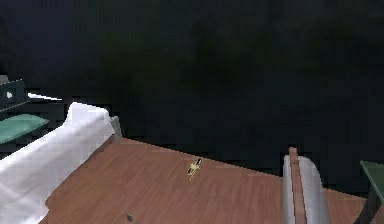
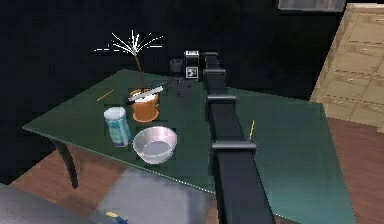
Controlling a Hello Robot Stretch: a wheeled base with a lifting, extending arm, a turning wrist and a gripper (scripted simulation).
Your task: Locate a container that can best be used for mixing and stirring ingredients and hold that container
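A silvery bowl (image 2: 154, 145) stands on the dark green table (image 2: 290, 135) near its front edge. My arm (image 2: 232, 150) rises as a dark bar over the table to the right of the bowl. At the arm's far end sit the white squares (image 2: 193, 58), and left of them the gripper (image 2: 177, 68), well beyond the bowl at the table's far side. I cannot tell whether the gripper holds anything.
Beside the bowl are a pale blue jar (image 2: 118, 126) and an orange-brown pot (image 2: 144, 104) of white sprigs (image 2: 134, 48). A pencil (image 2: 251, 128) lies right of the arm. In the forward view, a white-covered bed (image 1: 55, 150), a small yellow thing (image 1: 194, 167) on the wooden floor, a grey roll (image 1: 301, 185).
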